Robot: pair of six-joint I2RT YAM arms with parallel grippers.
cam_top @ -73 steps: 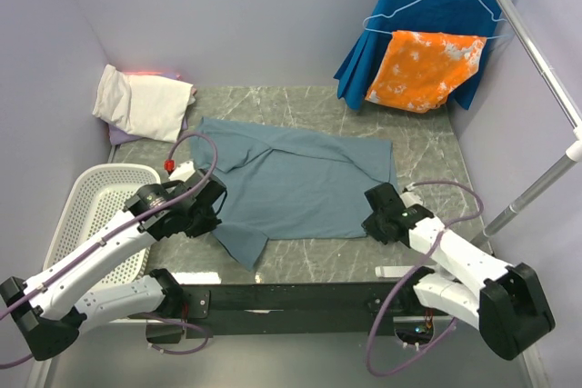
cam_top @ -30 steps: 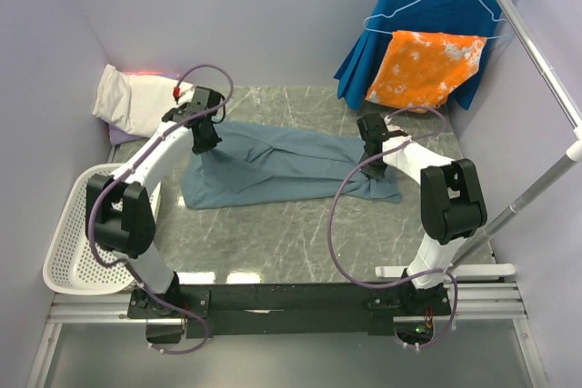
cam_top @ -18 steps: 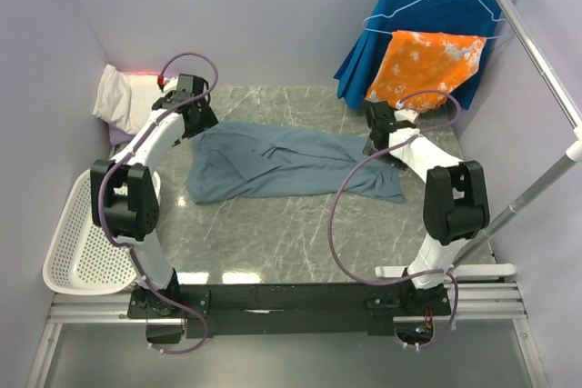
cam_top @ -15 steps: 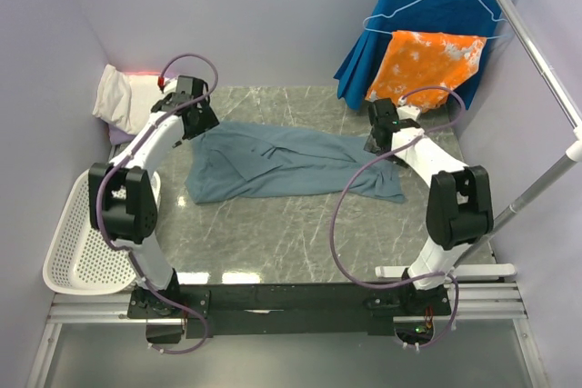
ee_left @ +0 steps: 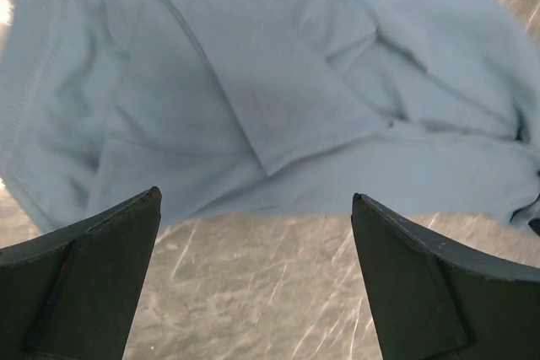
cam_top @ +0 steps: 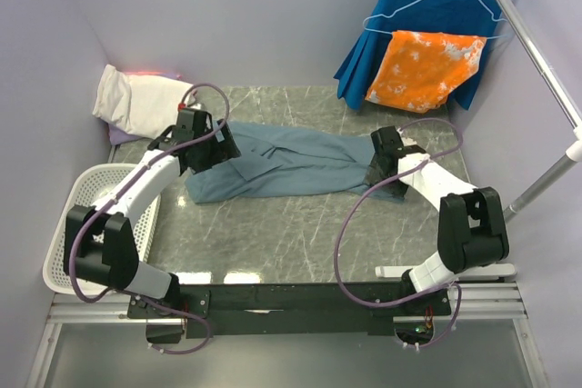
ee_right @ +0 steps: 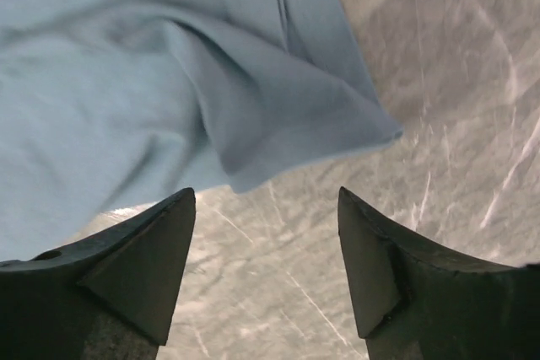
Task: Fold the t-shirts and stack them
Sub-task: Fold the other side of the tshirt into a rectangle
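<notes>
The blue-grey t-shirt (cam_top: pixel 291 165) lies on the marble table, folded over into a long rumpled band. My left gripper (cam_top: pixel 223 144) hovers over its left end, jaws wide open and empty. In the left wrist view the t-shirt (ee_left: pixel 253 82) fills the upper part, and my left gripper (ee_left: pixel 255 197) frames its near edge and bare marble. My right gripper (cam_top: pixel 382 165) sits over the right end, also open and empty. In the right wrist view a t-shirt corner (ee_right: pixel 278 107) lies just beyond my right gripper (ee_right: pixel 266 193). A cream-white folded t-shirt (cam_top: pixel 141 102) rests on a lavender one (cam_top: pixel 121 136) at the back left.
A white slotted basket (cam_top: pixel 82 224) stands at the left near edge. At the back right, a royal-blue pleated garment (cam_top: pixel 409 29) and an orange-and-white cloth (cam_top: pixel 423 70) hang from hangers. A metal rail (cam_top: pixel 536 52) slants along the right side. Walls close in on three sides.
Both grippers carried the shirt's near edge toward the back, folding it over, then opened and let go. They have since drawn back toward the near side of the band.
</notes>
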